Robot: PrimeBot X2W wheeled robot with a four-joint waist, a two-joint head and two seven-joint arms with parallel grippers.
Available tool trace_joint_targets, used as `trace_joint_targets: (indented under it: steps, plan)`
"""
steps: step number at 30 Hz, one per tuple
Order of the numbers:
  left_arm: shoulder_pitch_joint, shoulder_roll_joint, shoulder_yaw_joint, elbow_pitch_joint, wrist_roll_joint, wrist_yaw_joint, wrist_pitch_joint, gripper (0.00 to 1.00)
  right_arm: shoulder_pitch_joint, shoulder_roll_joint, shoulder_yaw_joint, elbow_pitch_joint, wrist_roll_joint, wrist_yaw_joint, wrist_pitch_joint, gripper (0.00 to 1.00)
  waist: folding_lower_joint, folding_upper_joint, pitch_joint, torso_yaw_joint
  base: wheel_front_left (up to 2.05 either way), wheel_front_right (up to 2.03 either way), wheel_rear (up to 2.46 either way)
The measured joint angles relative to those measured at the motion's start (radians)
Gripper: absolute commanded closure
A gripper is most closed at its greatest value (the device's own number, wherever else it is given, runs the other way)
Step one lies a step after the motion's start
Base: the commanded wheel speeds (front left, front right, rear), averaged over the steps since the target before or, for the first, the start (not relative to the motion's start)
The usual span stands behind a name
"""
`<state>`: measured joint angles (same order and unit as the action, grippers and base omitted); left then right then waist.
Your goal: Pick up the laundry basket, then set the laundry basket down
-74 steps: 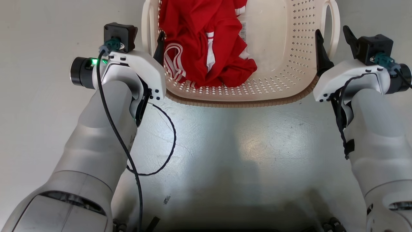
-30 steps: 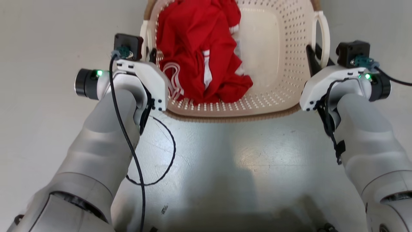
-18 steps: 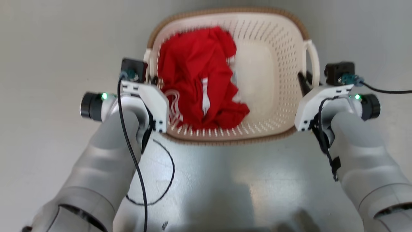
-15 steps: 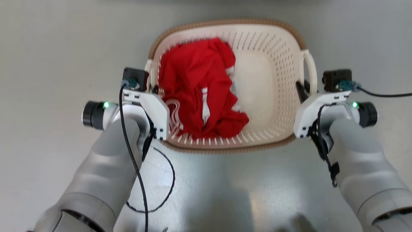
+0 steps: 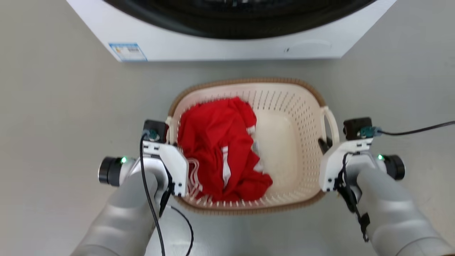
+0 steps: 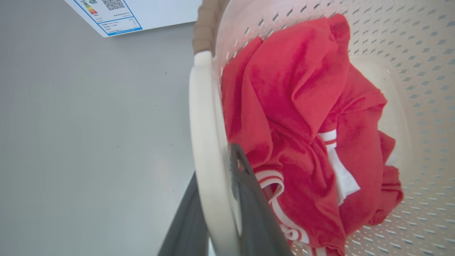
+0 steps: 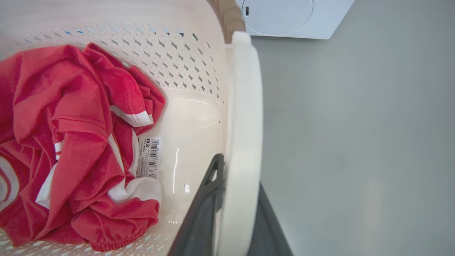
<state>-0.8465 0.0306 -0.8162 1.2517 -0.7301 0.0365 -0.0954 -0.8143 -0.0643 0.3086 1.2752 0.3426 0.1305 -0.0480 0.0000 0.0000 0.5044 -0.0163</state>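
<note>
Two grippers [image 6: 217, 174] [image 7: 241, 179] on one laundry basket [image 5: 249, 82]

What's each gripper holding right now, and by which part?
Both hold the laundry basket by its white loop handles: the left gripper has its jaws shut on the left handle, the right gripper on the right handle.

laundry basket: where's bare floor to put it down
Wide bare floor lies left of the laundry basket and right of it. Tight: the strip between its far rim and the washing machine. The left hand and right hand grip its handles.
</note>
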Motion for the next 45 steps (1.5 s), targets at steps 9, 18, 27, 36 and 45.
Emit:
trace_joint_targets:
  steps: [9, 18, 27, 36, 45]
  plan:
    - [0.117, 0.003, -0.048, -0.03, -0.054, 0.022, 0.035, 1.0, 0.101, 0.0, 0.081, -0.001, 0.073, -0.005, 0.045, 1.0, 0.0, 0.0, -0.152, -0.008, 0.0, 0.0, 0.0]
    - [0.209, 0.013, -0.115, -0.086, -0.123, 0.061, 0.07, 1.0, 0.171, -0.008, 0.161, -0.01, 0.114, -0.007, 0.092, 1.0, 0.0, 0.0, -0.309, -0.012, 0.0, 0.0, 0.0]
    - [0.317, 0.028, -0.178, -0.111, -0.181, 0.087, 0.095, 1.0, 0.279, -0.014, 0.234, -0.065, 0.144, -0.009, 0.16, 1.0, 0.0, 0.0, -0.434, -0.026, 0.0, 0.0, 0.0]
    - [0.322, 0.032, -0.218, -0.124, -0.225, 0.102, 0.094, 1.0, 0.28, -0.018, 0.239, -0.072, 0.144, -0.015, 0.171, 1.0, 0.0, 0.0, -0.476, -0.052, 0.0, 0.0, 0.0]
    - [0.323, 0.033, -0.258, -0.132, -0.267, 0.109, 0.094, 1.0, 0.285, -0.018, 0.23, -0.061, 0.144, -0.015, 0.171, 1.0, 0.0, 0.0, -0.487, -0.05, 0.0, 0.0, 0.0]
